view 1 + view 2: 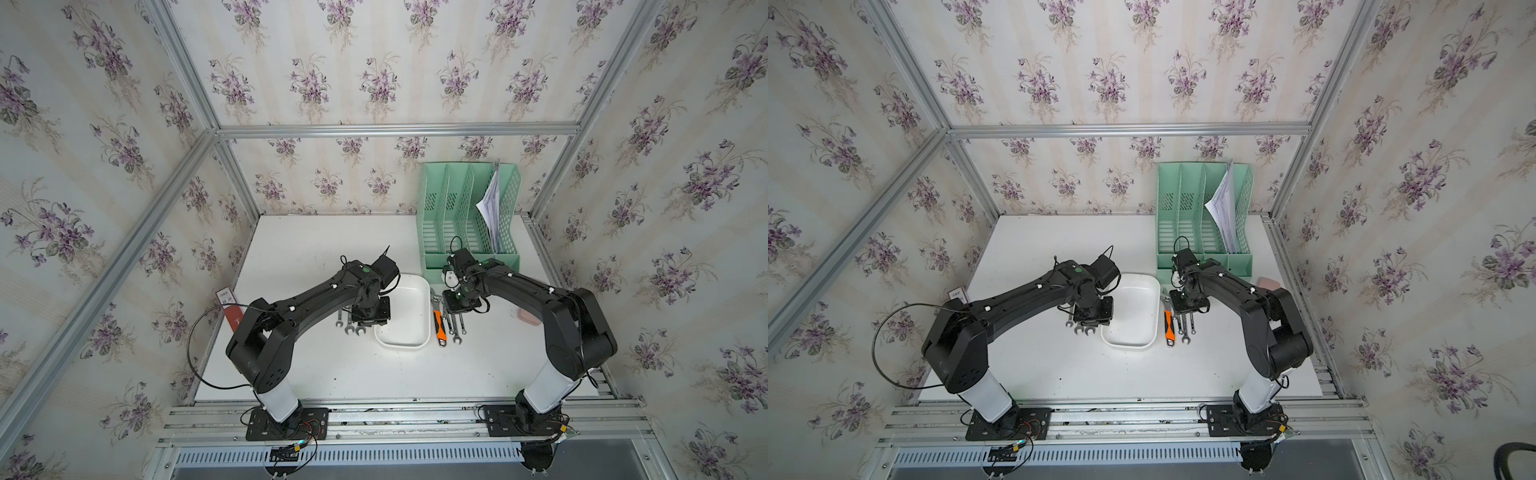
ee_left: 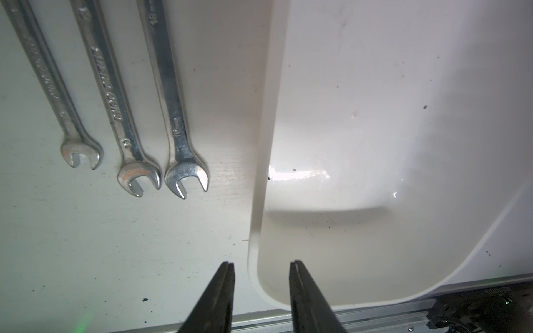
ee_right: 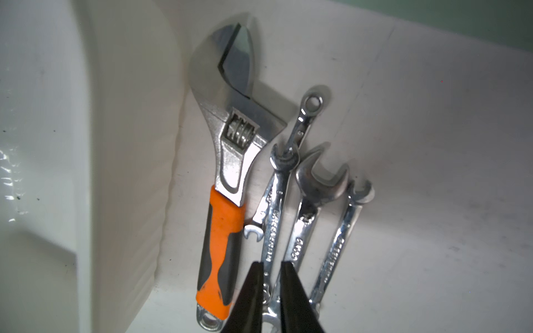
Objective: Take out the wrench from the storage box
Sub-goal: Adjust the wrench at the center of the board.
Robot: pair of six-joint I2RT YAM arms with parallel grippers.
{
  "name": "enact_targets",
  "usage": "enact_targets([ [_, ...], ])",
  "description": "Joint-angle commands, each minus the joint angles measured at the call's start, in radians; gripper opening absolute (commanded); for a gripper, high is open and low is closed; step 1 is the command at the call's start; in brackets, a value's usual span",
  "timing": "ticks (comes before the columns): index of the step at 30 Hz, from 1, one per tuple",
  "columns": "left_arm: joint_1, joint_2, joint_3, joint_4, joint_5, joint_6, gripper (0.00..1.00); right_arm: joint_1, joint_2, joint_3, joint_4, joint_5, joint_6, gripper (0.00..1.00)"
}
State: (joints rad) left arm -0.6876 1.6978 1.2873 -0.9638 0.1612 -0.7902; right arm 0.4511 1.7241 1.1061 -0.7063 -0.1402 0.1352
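3 silver wrenches (image 2: 111, 95) lie side by side on the table (image 1: 332, 374), just outside the left wall of the storage box (image 1: 409, 316), w/ their open ends toward the robot. The box sits mid-table btwn the 2 arms, its long side running away from the robot. Its floor shows bare white in both top views and in the left wrist view (image 2: 375, 115).

Along the box's right wall lies an adj. wrench (image 3: 222, 230) w/ an orange-and-black handle, jaw end pointing away from the robot. Just beside it is a bunch of slimmer wrenches (image 3: 305, 230), some overlapping, also on the table.

The left gripper (image 2: 262, 263) hangs low over the box's left rim. Its fingers are clearly spread, 1 over the table and 1 over the box floor.

The right gripper (image 3: 271, 263) hangs over the slimmer wrenches. Its fingers are nearly together, w/ a thin slit btwn them and a shaft showing in it. Can't tell if it's pinching that shaft.

Behind the box stands a mint-green file rack (image 1: 432, 232) w/ papers (image 1: 492, 199) in its rightmost slot. A pink case (image 1: 528, 318) lies partly hidden behind the right arm. A red packet (image 1: 233, 311) lies at the table's left edge.
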Motion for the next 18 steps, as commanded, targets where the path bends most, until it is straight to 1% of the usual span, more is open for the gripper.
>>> enact_targets([
  [1,0.002,-0.009,-0.01,-0.005,-0.006,0.011,0.38,0.006,0.029,-0.009,0.043,-0.001,0.018,0.18],
  [8,0.006,-0.02,-0.032,0.003,-0.002,0.008,0.38,0.014,0.073,-0.014,0.05,0.048,0.024,0.15],
  [13,0.013,-0.03,-0.046,0.007,0.004,0.007,0.38,0.015,0.088,-0.018,0.035,0.115,0.038,0.13],
  [18,0.019,-0.038,-0.053,0.011,0.004,0.005,0.38,0.015,0.089,-0.032,0.035,0.134,0.045,0.12],
])
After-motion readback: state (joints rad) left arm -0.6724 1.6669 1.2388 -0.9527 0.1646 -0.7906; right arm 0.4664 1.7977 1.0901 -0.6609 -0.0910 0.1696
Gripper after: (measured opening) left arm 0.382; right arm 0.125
